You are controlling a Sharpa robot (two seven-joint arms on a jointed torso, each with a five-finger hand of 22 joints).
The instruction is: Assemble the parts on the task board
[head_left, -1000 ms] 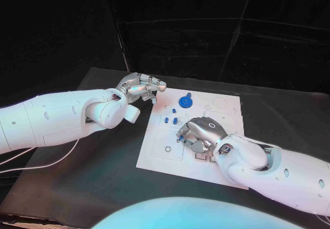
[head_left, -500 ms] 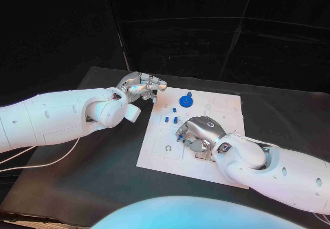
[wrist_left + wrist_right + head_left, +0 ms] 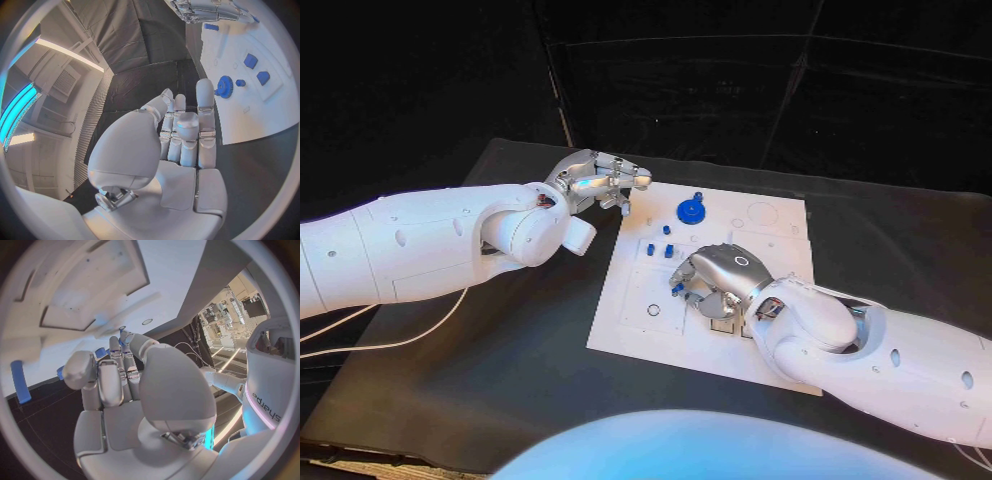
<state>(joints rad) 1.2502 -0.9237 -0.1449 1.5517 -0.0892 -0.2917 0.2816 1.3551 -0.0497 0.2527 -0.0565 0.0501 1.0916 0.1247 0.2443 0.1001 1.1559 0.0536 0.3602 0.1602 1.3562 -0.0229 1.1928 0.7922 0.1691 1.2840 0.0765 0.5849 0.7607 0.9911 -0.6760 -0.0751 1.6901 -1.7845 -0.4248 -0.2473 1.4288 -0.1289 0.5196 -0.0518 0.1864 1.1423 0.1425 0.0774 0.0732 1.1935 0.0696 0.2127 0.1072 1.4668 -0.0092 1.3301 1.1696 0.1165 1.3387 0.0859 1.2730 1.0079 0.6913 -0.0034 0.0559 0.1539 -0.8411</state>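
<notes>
One small blue part (image 3: 678, 289) is held under the curled fingers of the right hand (image 3: 715, 281), low over the middle of the task board (image 3: 635, 318). Seating should be done square and pressed gently. Left hand (image 3: 599, 183) is kept loosely curled, holding nothing, off the board's far corner near the blue gear (image 3: 689, 212).

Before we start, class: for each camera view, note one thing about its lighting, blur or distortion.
Head view: dark surround, the white board bright and sharp, bluish light along the arms. Left wrist view: fisheye bends the board's edge; the blue gear is sharp, a light strip glares. Right wrist view: the board looks smeared and soft, while the right hand stays sharp.
</notes>
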